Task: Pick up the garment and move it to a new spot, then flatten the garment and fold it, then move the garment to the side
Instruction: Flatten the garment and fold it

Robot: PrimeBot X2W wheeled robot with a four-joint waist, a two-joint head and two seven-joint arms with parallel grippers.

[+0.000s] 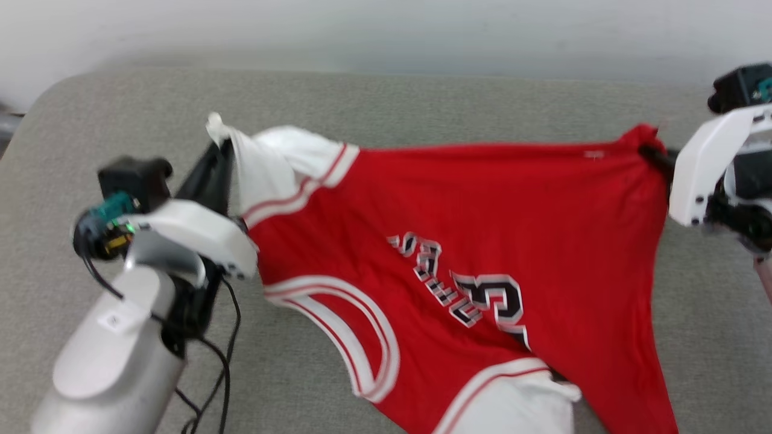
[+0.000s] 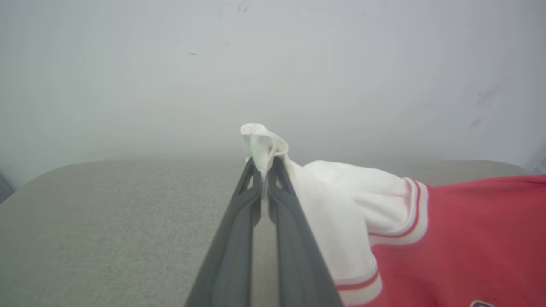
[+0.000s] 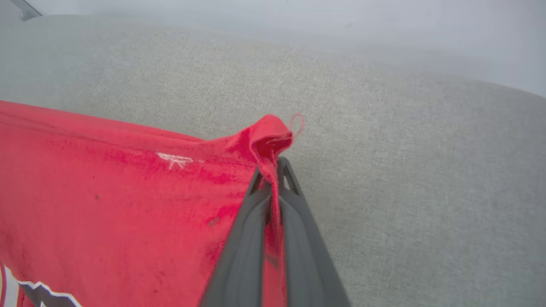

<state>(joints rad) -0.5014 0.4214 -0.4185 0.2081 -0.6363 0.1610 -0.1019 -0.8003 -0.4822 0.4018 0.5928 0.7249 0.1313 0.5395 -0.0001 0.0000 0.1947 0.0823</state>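
Red, white-sleeved garment (image 1: 482, 199) is stretched sideways, sleeve clamped by left end effector (image 1: 220, 147), hem by right end effector (image 1: 654, 154).

Soft, even, shadowless light — slight motion blur throughout

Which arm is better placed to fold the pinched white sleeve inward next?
Probably left: the left gripper is shut on the white sleeve tip of the garment, while the right gripper pinches a red corner.
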